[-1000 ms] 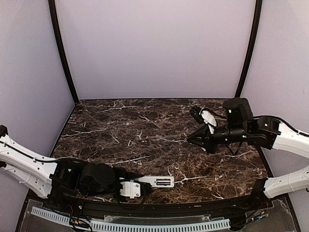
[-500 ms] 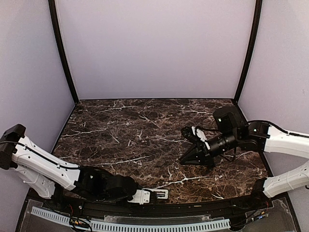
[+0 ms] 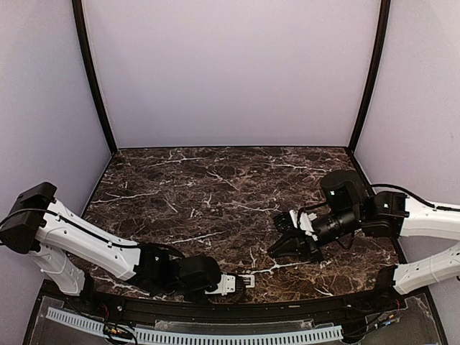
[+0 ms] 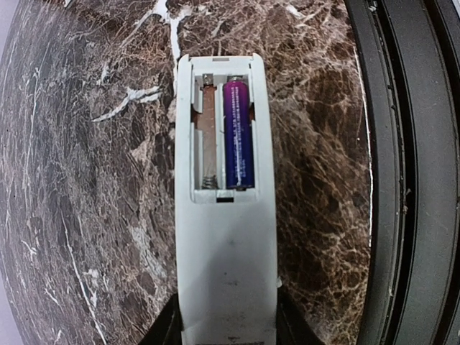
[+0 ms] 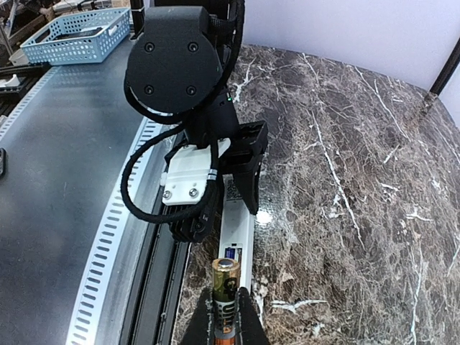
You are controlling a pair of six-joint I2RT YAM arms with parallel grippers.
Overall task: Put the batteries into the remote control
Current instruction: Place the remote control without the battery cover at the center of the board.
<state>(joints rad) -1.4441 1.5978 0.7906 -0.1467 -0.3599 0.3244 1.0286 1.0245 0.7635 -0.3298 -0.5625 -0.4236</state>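
- The left gripper [image 4: 228, 325] has its jaws clamped on the sides of the remote control [image 4: 226, 215], holding it by one end.
- The remote control lies back-up and low over the marble table [image 3: 201, 187], close to the near edge and just beside the black rail [image 4: 402, 180]. Whether it rests on the table or hangs just above it cannot be told.
- The recess on its back is uncovered. A purple battery [image 4: 238, 134] lies lengthwise in the slot nearer the rail.
- The other slot shows its bare floor and a small spring [image 4: 208, 180] at the end towards the gripper.
- The right gripper [image 5: 225, 316] has its jaws closed on a gold-tipped battery [image 5: 224, 286]. The battery pokes out past the fingertips [image 5: 248, 320], its gold end pointing towards the remote control.
- In the right wrist view that battery sits in line with the free end of the remote control; touch cannot be judged there.
- From above, the right gripper stands near the remote control but apart from it, further in over the table.
- A blue basket [image 5: 72, 32] sits off the table, on the metal surface beyond the rail.
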